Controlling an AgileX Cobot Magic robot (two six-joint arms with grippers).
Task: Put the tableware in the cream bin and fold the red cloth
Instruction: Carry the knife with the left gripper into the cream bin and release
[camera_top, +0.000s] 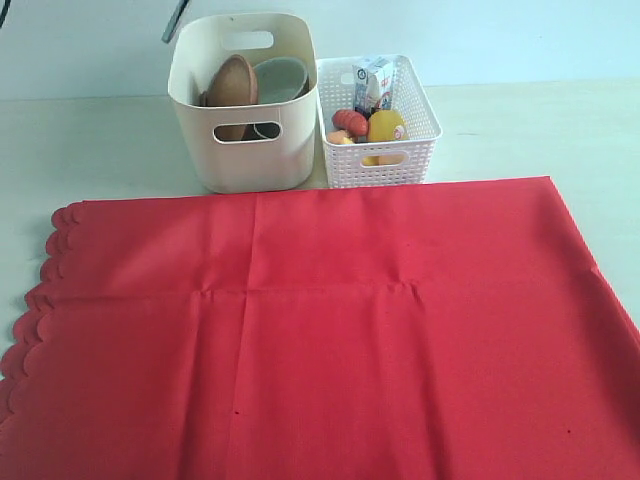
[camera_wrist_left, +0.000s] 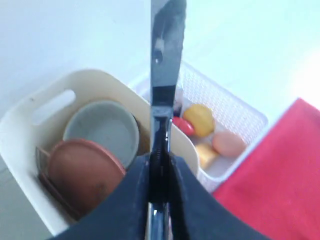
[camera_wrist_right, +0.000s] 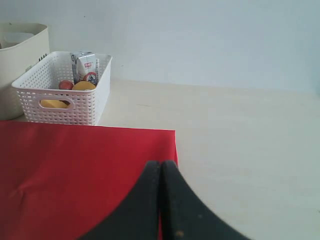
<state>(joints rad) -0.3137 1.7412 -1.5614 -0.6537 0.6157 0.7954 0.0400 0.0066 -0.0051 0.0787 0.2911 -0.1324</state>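
Note:
My left gripper (camera_wrist_left: 160, 162) is shut on a steel knife (camera_wrist_left: 167, 50), whose blade points out over the cream bin (camera_wrist_left: 30, 115). The blade tip shows at the bin's back left (camera_top: 174, 27) in the exterior view; the gripper itself is outside that view. Inside the cream bin (camera_top: 245, 160) a brown wooden plate (camera_top: 232, 82) (camera_wrist_left: 82, 170) leans beside the pale bowl (camera_top: 280, 78) (camera_wrist_left: 102, 127). The red cloth (camera_top: 330, 330) lies spread flat in front of the bins. My right gripper (camera_wrist_right: 161, 165) is shut and empty, on the near side of the cloth's far right corner (camera_wrist_right: 65, 175).
A white lattice basket (camera_top: 380, 165) (camera_wrist_right: 60, 102) stands right of the cream bin, holding toy food and a milk carton (camera_top: 374, 82). Bare pale tabletop (camera_wrist_right: 240, 150) lies to the right of the cloth.

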